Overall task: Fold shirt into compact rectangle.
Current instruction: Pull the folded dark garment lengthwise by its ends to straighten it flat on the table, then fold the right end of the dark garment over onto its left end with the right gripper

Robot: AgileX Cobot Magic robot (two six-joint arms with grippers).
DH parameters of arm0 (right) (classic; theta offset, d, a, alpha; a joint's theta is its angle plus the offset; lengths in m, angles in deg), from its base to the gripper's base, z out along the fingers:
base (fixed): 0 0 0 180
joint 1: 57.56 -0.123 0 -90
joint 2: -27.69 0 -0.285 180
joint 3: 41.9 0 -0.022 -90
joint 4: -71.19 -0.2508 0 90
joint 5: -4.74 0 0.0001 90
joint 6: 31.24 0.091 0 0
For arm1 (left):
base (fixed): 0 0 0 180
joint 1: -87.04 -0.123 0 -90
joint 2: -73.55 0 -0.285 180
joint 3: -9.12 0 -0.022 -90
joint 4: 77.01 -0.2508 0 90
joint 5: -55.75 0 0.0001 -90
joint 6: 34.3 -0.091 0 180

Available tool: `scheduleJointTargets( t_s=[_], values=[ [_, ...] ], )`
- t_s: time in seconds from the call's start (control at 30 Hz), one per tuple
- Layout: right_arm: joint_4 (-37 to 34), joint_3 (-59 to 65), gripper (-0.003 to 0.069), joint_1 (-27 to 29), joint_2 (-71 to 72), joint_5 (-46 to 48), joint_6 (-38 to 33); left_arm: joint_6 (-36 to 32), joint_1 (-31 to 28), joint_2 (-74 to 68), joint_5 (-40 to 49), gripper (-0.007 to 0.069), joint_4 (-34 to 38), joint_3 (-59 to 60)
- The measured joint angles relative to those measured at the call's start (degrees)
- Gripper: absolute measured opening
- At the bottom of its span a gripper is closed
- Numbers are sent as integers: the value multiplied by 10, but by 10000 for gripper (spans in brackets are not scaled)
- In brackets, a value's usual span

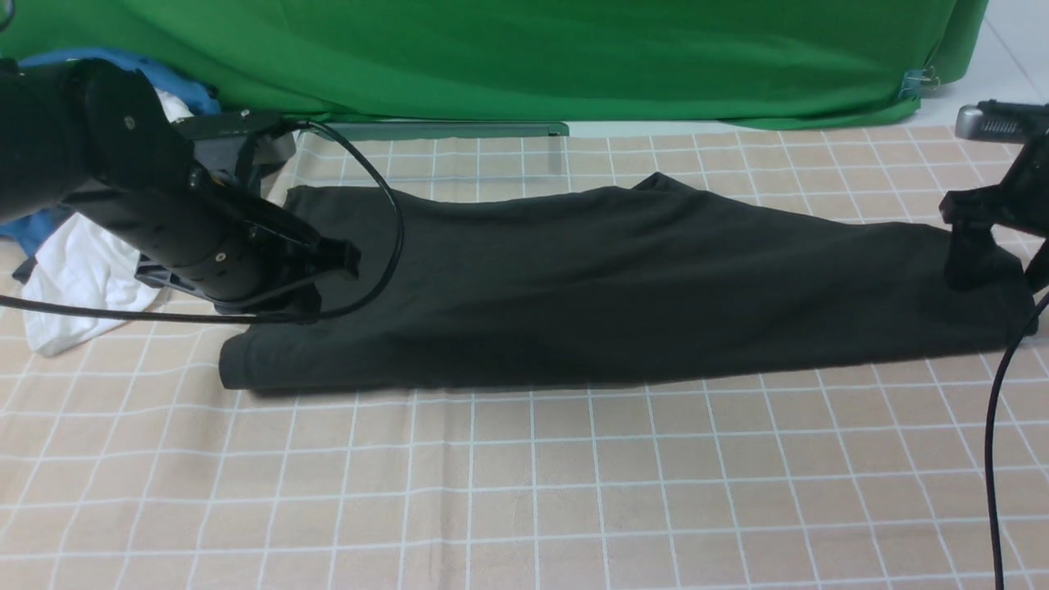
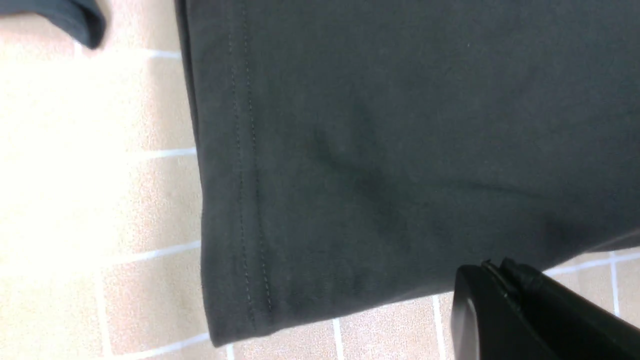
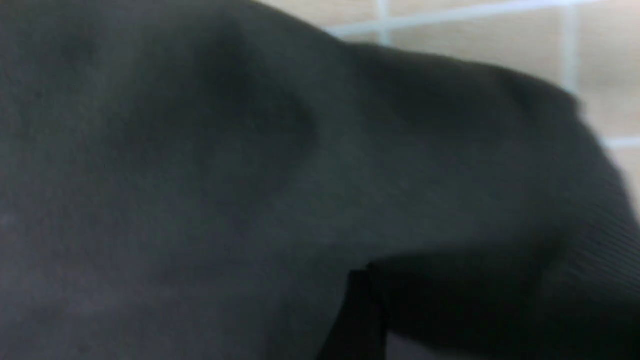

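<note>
The shirt [image 1: 615, 287] lies flat across the middle of the front view as a long dark band, running from centre left to the right edge. Its near edge is a straight fold. It rests on the checked cloth [image 1: 524, 492] that covers the table.

My left gripper [image 2: 487, 272] sits at the shirt's left end, at centre left of the front view. Its jaws are pressed together. In the left wrist view the tips show at the lower right, right at the shirt's edge where the fabric meets the checked cloth. No fabric is caught between them. The stitched hem runs down the left part of that view.

My right gripper [image 1: 1004, 283] stands on the shirt's right end, at the right edge of the front view. Its jaws look apart there, one finger [image 1: 975, 262] down on the fabric. The right wrist view is blurred, filled with dark fabric.

A white garment [image 1: 82, 279] lies at centre left, apart from the shirt, with a blue garment [image 1: 123, 65] behind it at upper left. A green backdrop [image 1: 524, 49] fills the top. A black cable [image 1: 392, 238] loops over the shirt's left end.
</note>
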Motion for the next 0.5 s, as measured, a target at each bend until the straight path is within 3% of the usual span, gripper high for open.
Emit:
scheduleJointTargets(
  t_s=[0.1,0.2,0.37,0.4,0.5],
  values=[
    [-4,0,601,-1,-15,-3,0,0,0,2,-6,19,3,0],
    [-12,0,489,-1,-22,-6,-13,0,0,3,-7,19,3,0],
    [-19,-3,129,-2,-22,-6,-48,0,0,3,-7,19,3,0],
    [-16,-6,93,-2,-22,-1,-55,0,0,4,-6,19,3,0],
    [12,-17,87,2,-17,19,-54,0,0,5,-2,19,3,0]
  ],
)
